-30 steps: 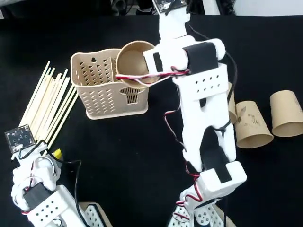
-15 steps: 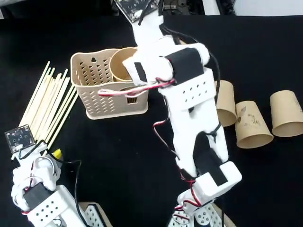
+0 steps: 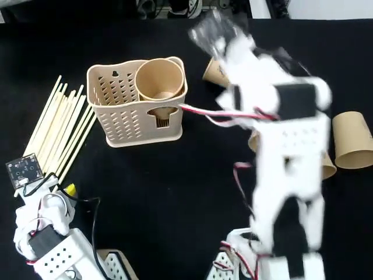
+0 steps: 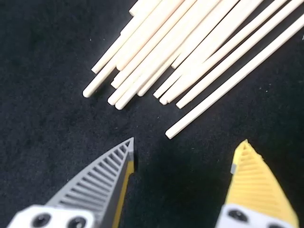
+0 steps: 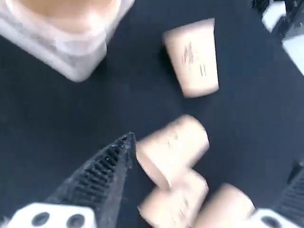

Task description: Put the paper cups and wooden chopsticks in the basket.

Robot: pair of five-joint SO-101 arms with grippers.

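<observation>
With the cup now in the basket, the right gripper, open and empty, has swung over the loose cups; the left gripper gapes empty by the chopsticks.

Beige perforated basket, tan cups, pale chopsticks

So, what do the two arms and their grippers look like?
The left arm and the right arm are white shells with black motor blocks and thin red and black cables. The left gripper has triangular ribbed fingers, one grey, one yellow. The right gripper has black fingers on a white base.
</observation>
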